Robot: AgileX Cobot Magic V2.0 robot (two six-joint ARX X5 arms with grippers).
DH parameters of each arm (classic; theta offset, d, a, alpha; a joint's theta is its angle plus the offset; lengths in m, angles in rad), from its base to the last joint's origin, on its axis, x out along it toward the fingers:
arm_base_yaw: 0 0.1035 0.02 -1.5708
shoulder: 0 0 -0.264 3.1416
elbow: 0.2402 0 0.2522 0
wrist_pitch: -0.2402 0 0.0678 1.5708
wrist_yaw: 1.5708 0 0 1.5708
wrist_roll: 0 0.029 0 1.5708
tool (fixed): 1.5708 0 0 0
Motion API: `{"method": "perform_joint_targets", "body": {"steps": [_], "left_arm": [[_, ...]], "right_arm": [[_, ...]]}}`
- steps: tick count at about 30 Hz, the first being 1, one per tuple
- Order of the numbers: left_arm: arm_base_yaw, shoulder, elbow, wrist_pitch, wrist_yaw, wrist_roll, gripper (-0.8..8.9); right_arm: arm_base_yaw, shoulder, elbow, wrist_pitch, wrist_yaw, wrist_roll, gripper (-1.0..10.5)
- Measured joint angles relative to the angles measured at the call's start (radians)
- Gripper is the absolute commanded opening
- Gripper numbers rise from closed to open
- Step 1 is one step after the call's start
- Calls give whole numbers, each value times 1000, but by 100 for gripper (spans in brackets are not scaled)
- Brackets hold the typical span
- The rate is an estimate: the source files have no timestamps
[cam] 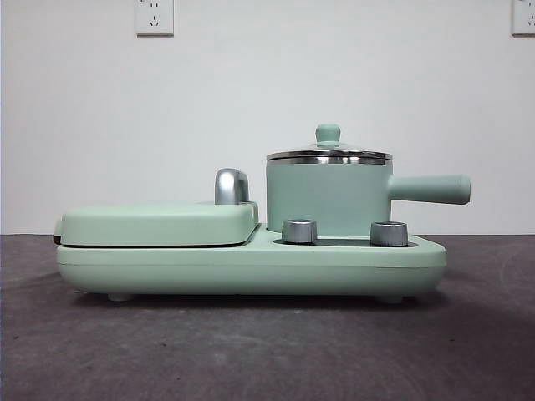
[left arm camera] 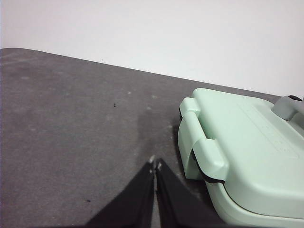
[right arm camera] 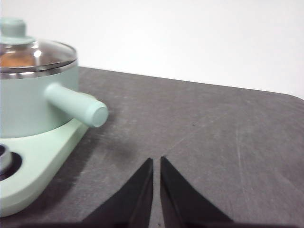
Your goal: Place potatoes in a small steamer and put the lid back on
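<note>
With the lid (cam: 329,154) seated on the small steamer (cam: 328,197), the potato (right arm camera: 16,59) shows orange through the glass inside it. Steamer sits at the right end of the mint-green base (cam: 251,267). Left gripper (left arm camera: 155,165) and right gripper (right arm camera: 156,162): jaws together, holding nothing, over the grey table (right arm camera: 213,128).

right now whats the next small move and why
Probably none beyond keeping both arms back. The lid already sits on the small steamer, and an orange-brown shape, likely the potato, shows through the glass. The left gripper and right gripper are shut, empty, over the table.
</note>
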Motion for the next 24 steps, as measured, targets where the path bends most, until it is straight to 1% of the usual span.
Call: {"method": "perform_joint_targets", "body": {"steps": [4,9,24], "left_arm": [[0,0,0,0,0,0,6],[0,0,0,0,0,0,6],[0,0,0,0,0,0,6]], "right_arm": [[-4,-53,-25,-78,3,24,22],[-4,-58,-25,-78,2,42,22],[-4,-58,-25,-77,3,49,22]]}}
